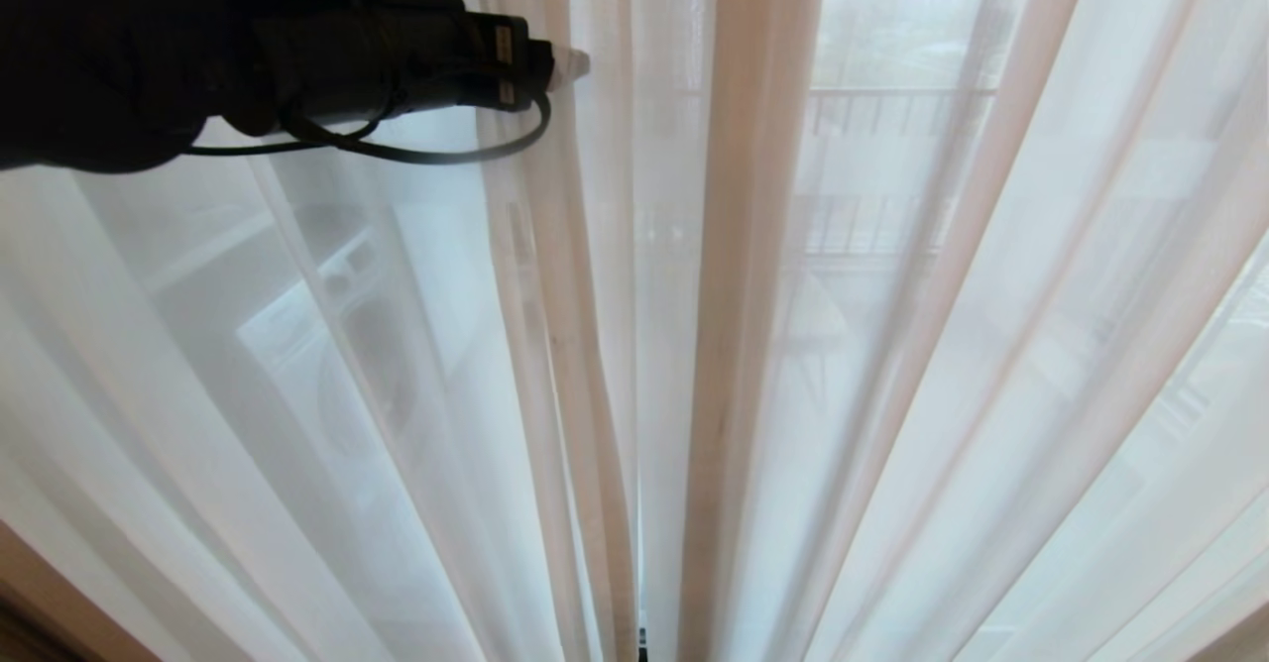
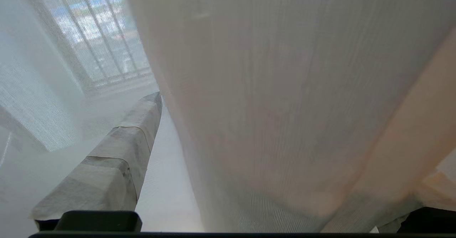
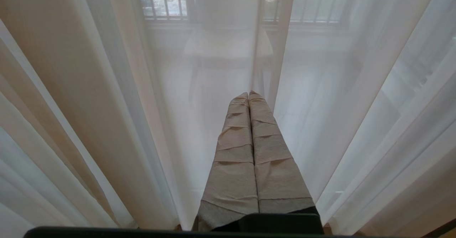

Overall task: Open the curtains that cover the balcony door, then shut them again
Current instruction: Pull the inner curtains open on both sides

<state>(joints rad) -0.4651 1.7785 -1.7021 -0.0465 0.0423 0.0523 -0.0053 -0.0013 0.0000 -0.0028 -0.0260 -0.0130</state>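
The white sheer curtains (image 1: pixel 694 345) hang drawn together across the balcony door. The left pincer (image 1: pixel 565 65), fingers apart, straddles a fold high at left; it should take plenty of cloth before clamping. The right pincer (image 3: pixel 249 96) is pressed together, idle.

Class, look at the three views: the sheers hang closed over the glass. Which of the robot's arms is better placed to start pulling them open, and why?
Left. The left gripper is raised at the sheers, fingers open with a fold between them. The right gripper is shut, holding nothing.
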